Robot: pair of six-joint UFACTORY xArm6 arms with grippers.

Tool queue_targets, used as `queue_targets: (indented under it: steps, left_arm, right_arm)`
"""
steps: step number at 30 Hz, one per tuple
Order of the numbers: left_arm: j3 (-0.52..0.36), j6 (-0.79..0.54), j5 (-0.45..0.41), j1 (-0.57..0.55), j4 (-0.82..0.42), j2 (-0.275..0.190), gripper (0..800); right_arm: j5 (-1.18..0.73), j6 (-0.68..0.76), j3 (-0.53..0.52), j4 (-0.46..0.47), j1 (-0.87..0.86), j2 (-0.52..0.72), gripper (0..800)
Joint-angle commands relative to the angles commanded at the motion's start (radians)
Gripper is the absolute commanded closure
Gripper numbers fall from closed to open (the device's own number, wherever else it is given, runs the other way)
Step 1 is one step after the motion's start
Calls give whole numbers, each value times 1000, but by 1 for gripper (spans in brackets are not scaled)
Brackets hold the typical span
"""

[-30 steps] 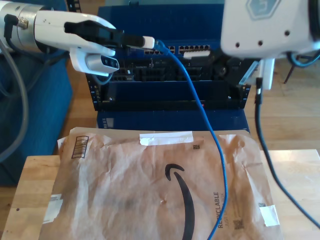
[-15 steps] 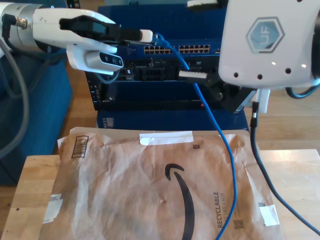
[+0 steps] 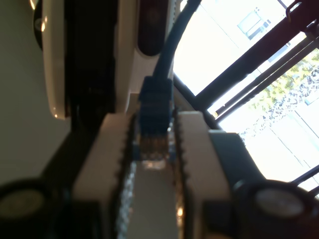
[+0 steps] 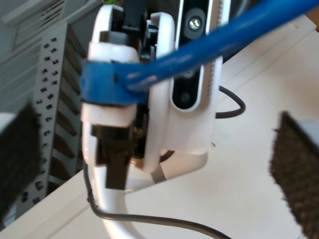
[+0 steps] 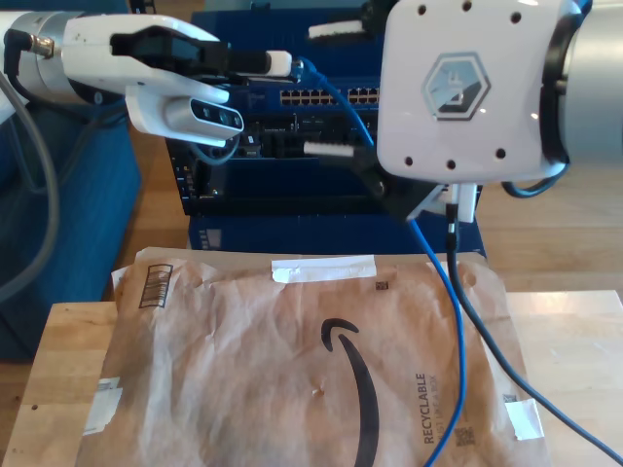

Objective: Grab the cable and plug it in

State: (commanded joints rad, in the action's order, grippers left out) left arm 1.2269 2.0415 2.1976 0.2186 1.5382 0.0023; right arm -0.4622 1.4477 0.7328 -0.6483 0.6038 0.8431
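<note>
Behind the wooden bench stands a dark blue rack with a network switch whose row of ports faces the camera.

The cable is bright blue. Its clear plug sits pinched between the white pads of my first gripper, which reaches in from the exterior view's left, above the bench's far edge and just in front of the switch. In the first wrist view the fingers are closed narrowly on the plug from both sides, with the blue boot and the cord leading away beyond them. I cannot tell whether the plug touches a port.

From that grip the cable drops in a slant toward the exterior view's right, passes behind the body of the other arm, comes out below it, and hangs down across the brown paper envelope to the picture's bottom edge.

My second gripper comes in from the exterior view's right. Its fingers are spread wide, one above the cable and one below, touching neither the cable nor the first gripper. In the second wrist view its dark pads blur at either side while the cable runs across the middle to the first gripper.

The envelope lies flat over most of the bench, overhanging its far edge, with white tape near that edge and a black printed arrow. A thick dark grey cable hangs from the second arm over the envelope's corner on the exterior view's right.
</note>
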Motion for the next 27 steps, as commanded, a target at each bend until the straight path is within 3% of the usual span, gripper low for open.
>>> queue_targets:
  steps: [4, 10, 27]
  left_arm:
    - [-2, 0, 14, -2, 2, 0, 787]
    - [-3, -2, 28, -2, 3, 0, 787]
    - [-6, -2, 49, -6, 34, 3, 784]
  right_arm:
    - [11, 2, -3, 0, 2, 0, 312]
    - [14, 3, -6, 0, 3, 0, 363]
    - [12, 3, 9, -32, 6, 0, 379]
